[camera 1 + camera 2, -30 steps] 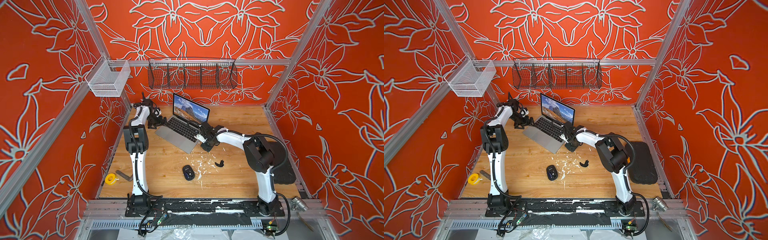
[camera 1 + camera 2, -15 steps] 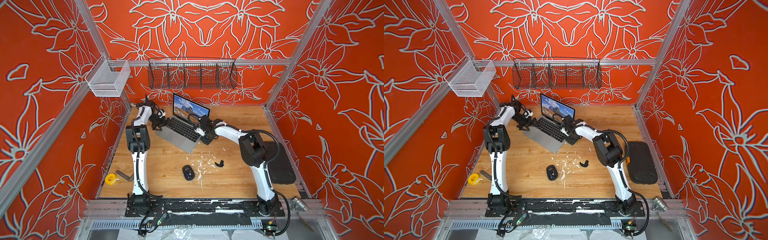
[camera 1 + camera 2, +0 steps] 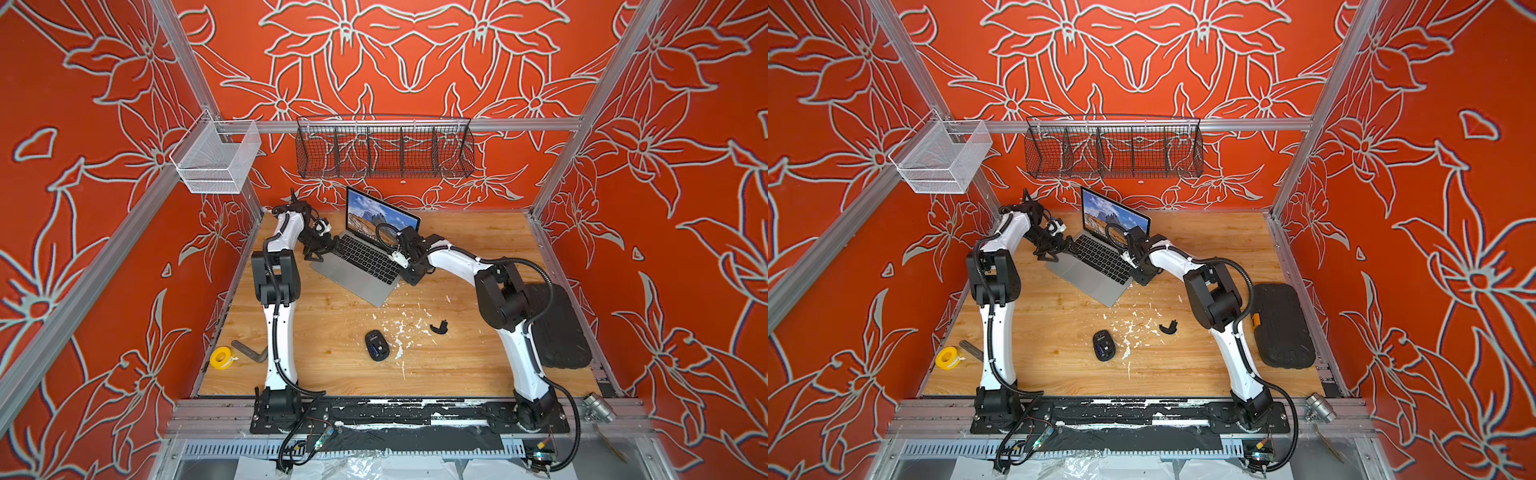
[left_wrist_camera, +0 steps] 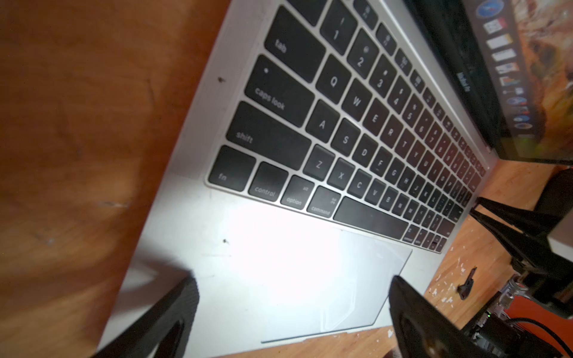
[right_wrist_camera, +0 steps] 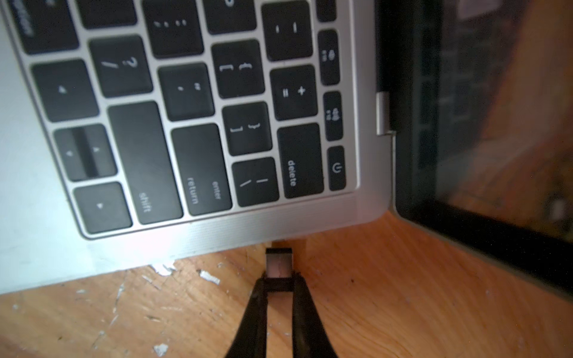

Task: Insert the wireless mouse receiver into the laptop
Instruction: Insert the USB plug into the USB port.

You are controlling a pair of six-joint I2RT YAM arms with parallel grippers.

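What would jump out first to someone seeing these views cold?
A tiny dark USB mouse receiver, pinched in the right end effector, has its tip at the side edge of the slim silver-grey laptop, near the delete key. The left end effector hangs wide open over its palm rest. In both top views an oval black mouse lies among white flakes on the wooden table.

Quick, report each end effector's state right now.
Left end effector: open, holding nothing.
Right end effector: closed on the wireless mouse receiver, at the laptop side edge.
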